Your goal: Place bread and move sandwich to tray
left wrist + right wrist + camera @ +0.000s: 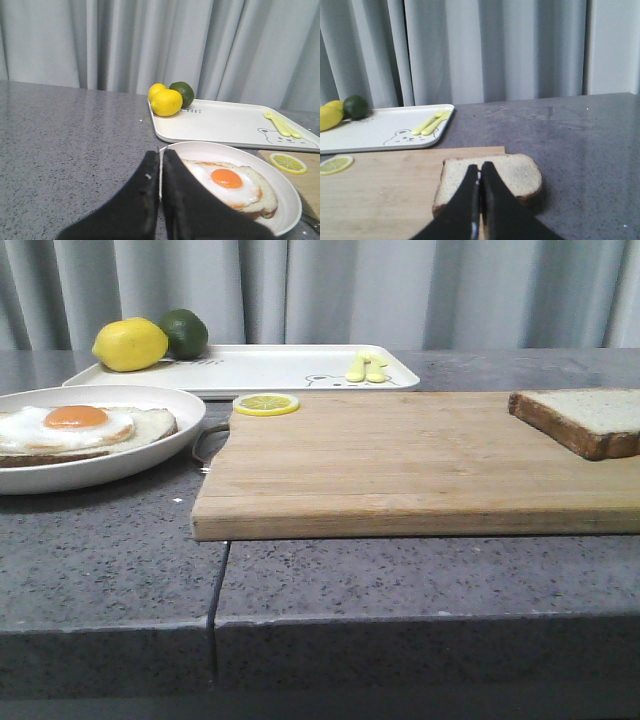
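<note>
My left gripper (160, 165) has two matte black fingers (176, 200), broad at the base and tapering to blunt tips. My right gripper (480, 176) looks the same: dark, smooth and wedge-shaped.

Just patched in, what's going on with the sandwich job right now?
Nothing is being held. The left end effector is shut, hovering by the rim of the plate that carries the egg-topped slice. The right end effector is shut too, poised over the bread at the cutting board corner. The tray behind holds lemons, a lime and yellow cutlery. The bread isn't on the egg slice yet.
</note>
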